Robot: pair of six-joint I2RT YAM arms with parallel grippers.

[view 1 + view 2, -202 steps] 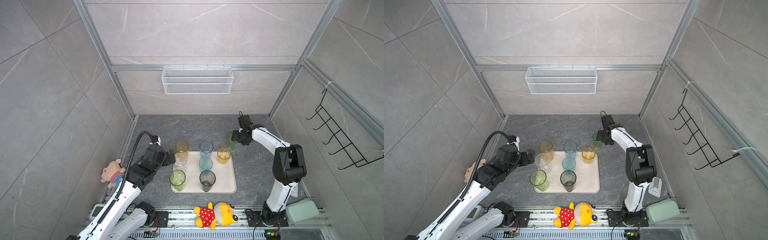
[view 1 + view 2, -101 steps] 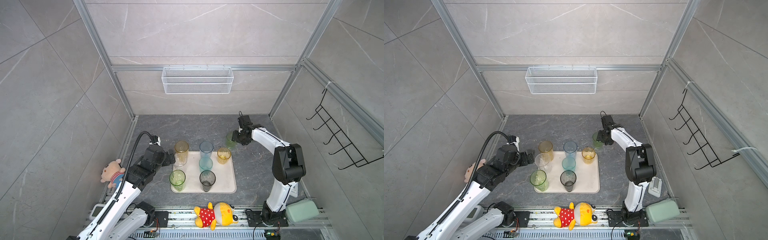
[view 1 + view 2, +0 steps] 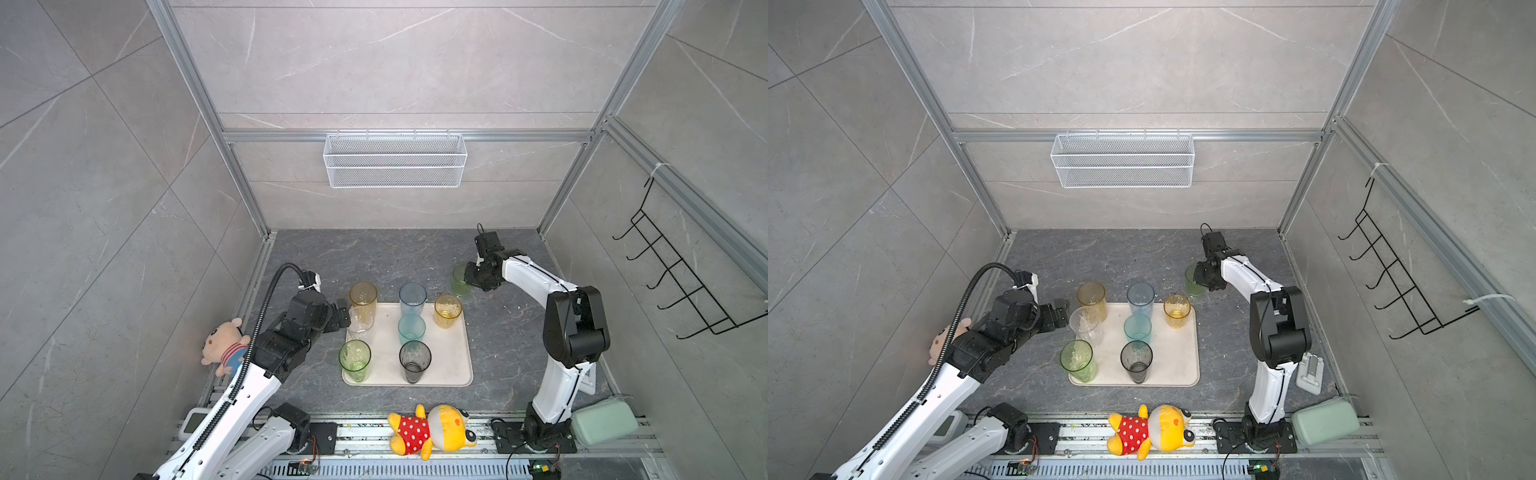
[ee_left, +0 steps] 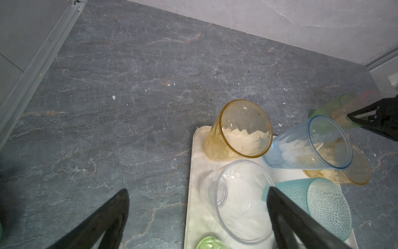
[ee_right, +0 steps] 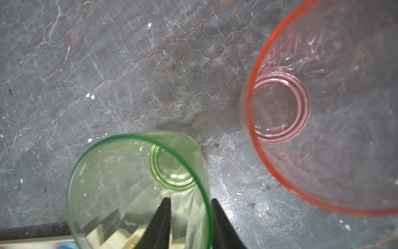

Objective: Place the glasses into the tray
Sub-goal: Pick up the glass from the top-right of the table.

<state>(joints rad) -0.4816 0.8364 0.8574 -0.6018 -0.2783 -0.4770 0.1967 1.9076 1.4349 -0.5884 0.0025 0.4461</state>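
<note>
The right gripper (image 5: 190, 199) is reaching down over the green glass (image 5: 137, 194), which is standing upright on the bare floor and outside the tray (image 3: 453, 357). It is probably taking the glass by its wall because the pink glass (image 5: 323, 107) is standing just beside it and crowding a grasp around the whole body. The fingers (image 5: 224, 224) are set narrow and are straddling the rim, one inside the glass and one outside. The outer finger is lying against the wall, while a slit is showing beside the inner one, so I cannot tell whether the pinch is complete. The tray is lying near this gripper, on the side toward the other arm, with seven glasses (image 3: 411, 328) standing upright on it and open room along its near-right part, likely the spot for the green one. The left gripper (image 3: 340, 311) is hanging wide open and holding nothing. The clear glass (image 4: 237, 200) is standing just beside one of its fingers, on the tray's edge.
</note>
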